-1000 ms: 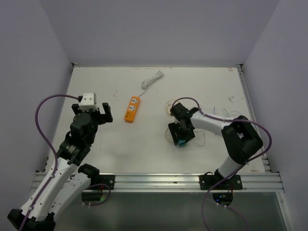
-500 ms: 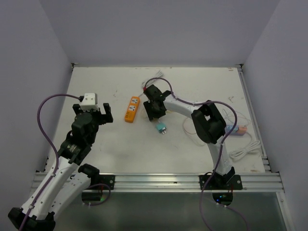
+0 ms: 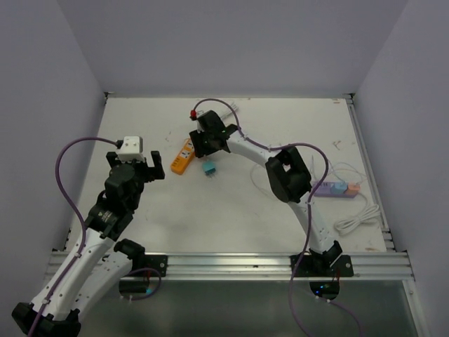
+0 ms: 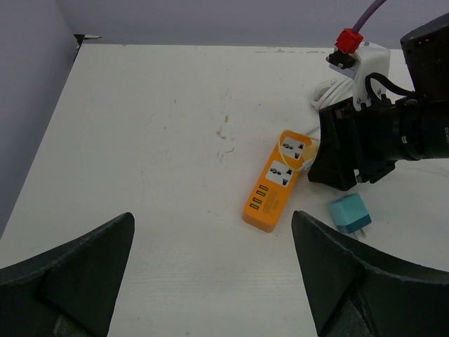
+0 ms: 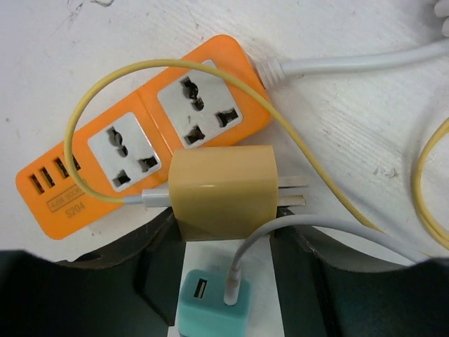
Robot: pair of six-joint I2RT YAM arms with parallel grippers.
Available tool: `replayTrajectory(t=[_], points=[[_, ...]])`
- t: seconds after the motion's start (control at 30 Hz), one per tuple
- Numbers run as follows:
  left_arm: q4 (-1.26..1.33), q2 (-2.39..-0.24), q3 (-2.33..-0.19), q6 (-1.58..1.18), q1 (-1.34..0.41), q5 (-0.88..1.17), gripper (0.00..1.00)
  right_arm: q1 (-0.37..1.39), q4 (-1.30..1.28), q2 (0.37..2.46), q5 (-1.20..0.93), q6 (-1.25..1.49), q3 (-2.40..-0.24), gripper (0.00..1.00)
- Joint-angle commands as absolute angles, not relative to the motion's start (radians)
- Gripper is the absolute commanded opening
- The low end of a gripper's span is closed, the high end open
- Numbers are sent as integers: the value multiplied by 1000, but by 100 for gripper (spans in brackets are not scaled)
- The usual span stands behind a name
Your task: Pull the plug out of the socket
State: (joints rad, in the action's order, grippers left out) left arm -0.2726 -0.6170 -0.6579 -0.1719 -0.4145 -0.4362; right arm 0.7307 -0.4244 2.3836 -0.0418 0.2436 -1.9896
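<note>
Hovering with fingers spread wide, left pincer (image 4: 212,217) has the orange strip (image 4: 266,203) ahead to its right. Right pincer (image 5: 223,232) straddles the tan plug (image 5: 223,186), which is held above the table (image 5: 351,140) beside the strip, prongs bare. Clenched on the plug.
</note>
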Motion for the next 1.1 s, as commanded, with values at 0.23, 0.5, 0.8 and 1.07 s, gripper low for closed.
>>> replayTrajectory(t=[0.23, 0.5, 0.8, 1.07], points=[[-236, -617, -655, -158, -410, -446, 97, 735, -584, 2089, 89, 169, -1884, 90], [-241, -612, -658, -160, -410, -445, 97, 718, -712, 1796, 311, 257, -1675, 96], [-245, -594, -660, -160, -410, -445, 97, 436, -796, 1407, 511, 458, -1303, 99], [-247, -572, -657, -163, -410, -442, 97, 195, -959, 1232, 643, 725, -1102, 99]])
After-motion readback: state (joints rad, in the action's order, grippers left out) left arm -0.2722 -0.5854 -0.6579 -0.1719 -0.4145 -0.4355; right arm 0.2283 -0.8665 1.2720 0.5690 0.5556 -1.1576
